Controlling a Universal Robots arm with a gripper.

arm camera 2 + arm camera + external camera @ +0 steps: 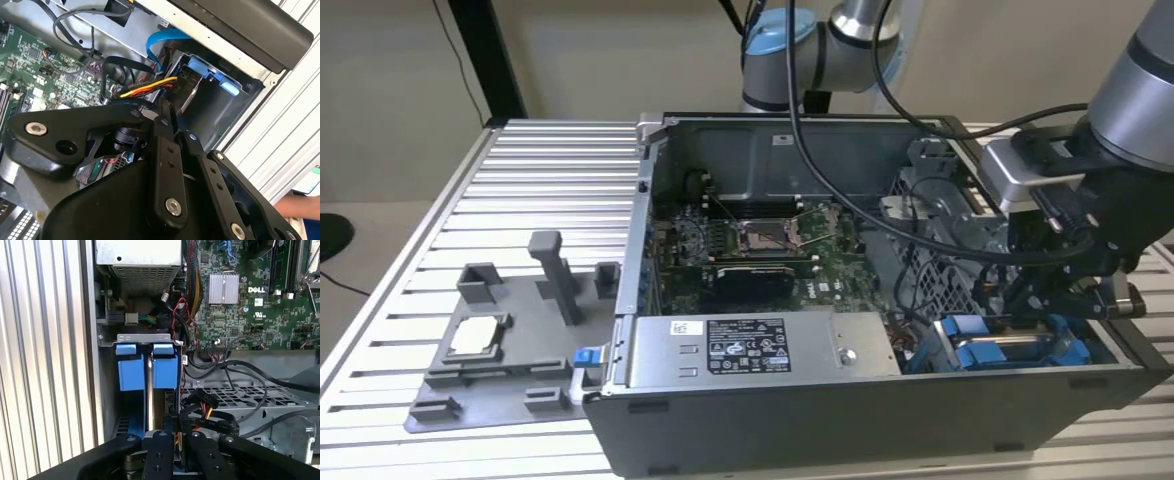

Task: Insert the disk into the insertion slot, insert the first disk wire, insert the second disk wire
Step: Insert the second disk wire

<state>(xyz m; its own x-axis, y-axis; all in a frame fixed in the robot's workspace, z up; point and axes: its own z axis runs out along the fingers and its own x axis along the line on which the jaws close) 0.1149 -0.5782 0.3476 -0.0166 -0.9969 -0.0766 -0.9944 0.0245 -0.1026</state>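
Observation:
The disk (149,390) stands on edge in the insertion slot (142,337), its blue caddy tabs (129,367) facing up; in the exterior view it sits at the case's front right corner (1001,345). My gripper (175,422) hangs just above the bay, beside the disk's far end. Its fingers are drawn close together on the black plug of a disk wire (204,407) with yellow, red and black strands (150,89). In the second wrist view the gripper (172,112) holds that plug near the caddy (210,72). A blue flat wire (162,40) loops behind it.
The grey power-supply box (747,345) lies along the case front, and the motherboard (747,240) is behind it. A perforated metal cage (235,395) and loose black cables crowd the bay's side. A grey fixture plate (494,340) sits on the slatted table. A hand (295,207) shows beyond the case.

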